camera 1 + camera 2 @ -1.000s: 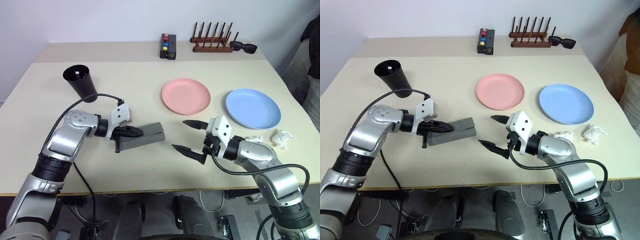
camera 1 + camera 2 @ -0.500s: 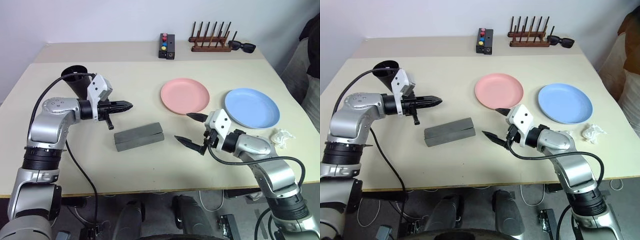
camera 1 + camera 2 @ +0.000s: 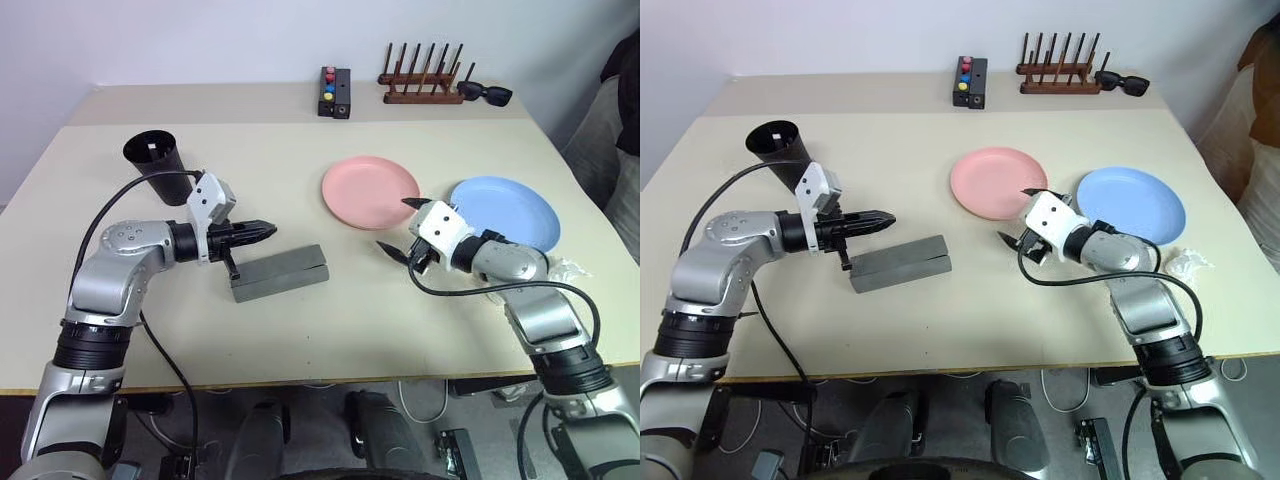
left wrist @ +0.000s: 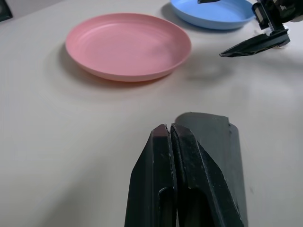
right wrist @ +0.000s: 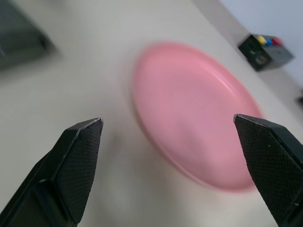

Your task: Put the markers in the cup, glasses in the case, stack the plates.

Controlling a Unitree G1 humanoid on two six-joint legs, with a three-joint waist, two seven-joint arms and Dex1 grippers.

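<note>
The grey case (image 3: pixel 280 272) lies closed mid-table. My left gripper (image 3: pixel 265 231) is shut and empty, hovering just above the case's left end; its fingers (image 4: pixel 170 142) are pressed together in the left wrist view, with the case (image 4: pixel 210 142) behind them. The pink plate (image 3: pixel 370 190) and the blue plate (image 3: pixel 505 212) lie side by side. My right gripper (image 3: pixel 398 226) stands open at the pink plate's near right edge, facing that plate (image 5: pixel 199 118). The black cup (image 3: pixel 150 155) stands upright at the left. The markers and the glasses are hidden.
Black sunglasses (image 3: pixel 487 94), a wooden rack (image 3: pixel 420 85) and a small black box with coloured buttons (image 3: pixel 335 92) sit along the back edge. Crumpled white paper (image 3: pixel 570 266) lies at the right, behind my right forearm.
My left gripper has come up off the case, staying shut. My right gripper has moved forward from near the table's front to the pink plate's edge and rolled, still open.
</note>
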